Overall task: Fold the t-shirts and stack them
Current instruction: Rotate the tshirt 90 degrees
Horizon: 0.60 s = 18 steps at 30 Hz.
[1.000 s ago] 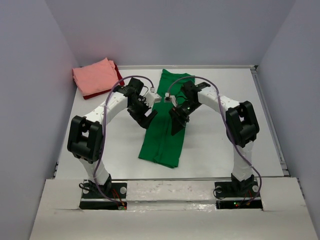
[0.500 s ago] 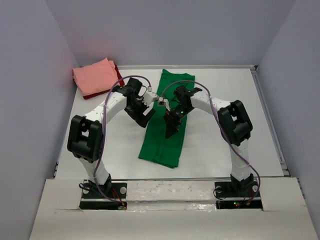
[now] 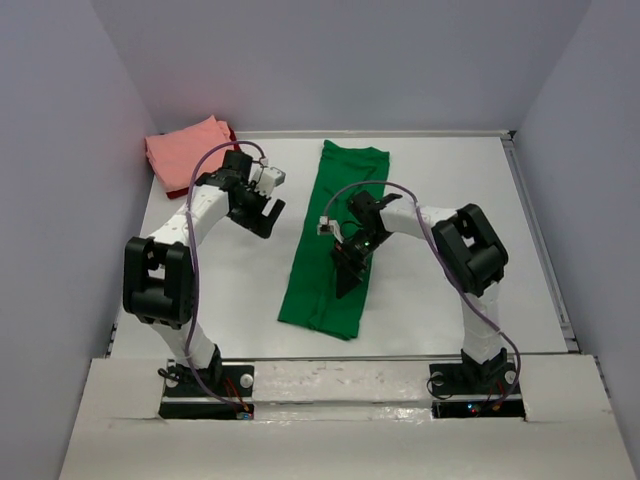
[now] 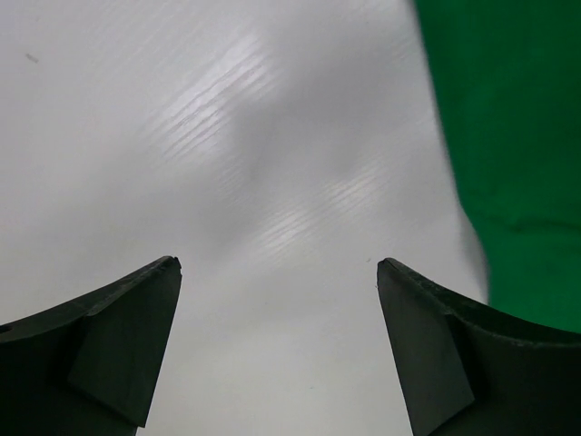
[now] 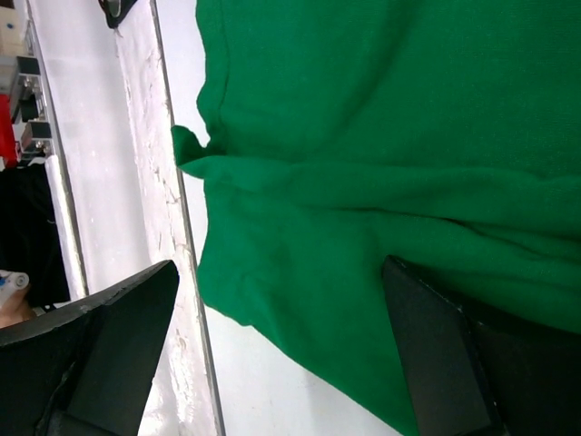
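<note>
The green t-shirt (image 3: 335, 240) lies folded lengthwise in a long strip down the middle of the table; it also shows in the right wrist view (image 5: 381, 136) and at the edge of the left wrist view (image 4: 517, 136). A folded salmon pink t-shirt (image 3: 185, 155) rests on a dark red t-shirt (image 3: 233, 137) at the back left. My left gripper (image 3: 266, 218) (image 4: 277, 263) hangs open over bare table, left of the green strip. My right gripper (image 3: 348, 278) (image 5: 281, 266) is open above the strip's near half, holding nothing.
The white table (image 3: 450, 200) is walled by grey panels at the back and both sides. A white ledge (image 3: 340, 375) runs along its near edge by the arm bases. The table's front rim (image 5: 172, 182) shows beside the shirt's hem.
My left arm has swung left, off the green t-shirt and toward the pink stack. My right gripper has moved left and nearer over the green strip. Both stayed open.
</note>
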Available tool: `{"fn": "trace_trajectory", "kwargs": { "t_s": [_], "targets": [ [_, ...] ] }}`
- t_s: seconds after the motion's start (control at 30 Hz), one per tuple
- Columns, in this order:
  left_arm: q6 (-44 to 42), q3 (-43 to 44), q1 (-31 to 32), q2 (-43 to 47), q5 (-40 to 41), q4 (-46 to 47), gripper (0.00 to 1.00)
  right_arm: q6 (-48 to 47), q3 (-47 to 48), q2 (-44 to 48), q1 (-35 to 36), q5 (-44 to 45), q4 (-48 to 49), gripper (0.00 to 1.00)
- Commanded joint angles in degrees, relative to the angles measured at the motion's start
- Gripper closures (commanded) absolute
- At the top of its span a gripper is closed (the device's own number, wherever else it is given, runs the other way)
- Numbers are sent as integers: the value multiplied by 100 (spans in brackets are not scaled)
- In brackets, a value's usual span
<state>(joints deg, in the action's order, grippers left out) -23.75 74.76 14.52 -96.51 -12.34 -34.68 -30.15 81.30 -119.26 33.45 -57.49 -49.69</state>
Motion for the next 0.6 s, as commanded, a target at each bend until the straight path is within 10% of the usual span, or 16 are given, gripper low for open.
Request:
{"fn": "trace_trajectory", "kwargs": {
  "t_s": [0.0, 0.57],
  "targets": [
    [177, -111, -265, 308, 161, 145, 1, -17, -219, 289, 30, 273, 144, 0],
    [11, 30, -556, 686, 21, -145, 1, -87, -580, 711, -75, 1618, -251, 0]
  ]
}}
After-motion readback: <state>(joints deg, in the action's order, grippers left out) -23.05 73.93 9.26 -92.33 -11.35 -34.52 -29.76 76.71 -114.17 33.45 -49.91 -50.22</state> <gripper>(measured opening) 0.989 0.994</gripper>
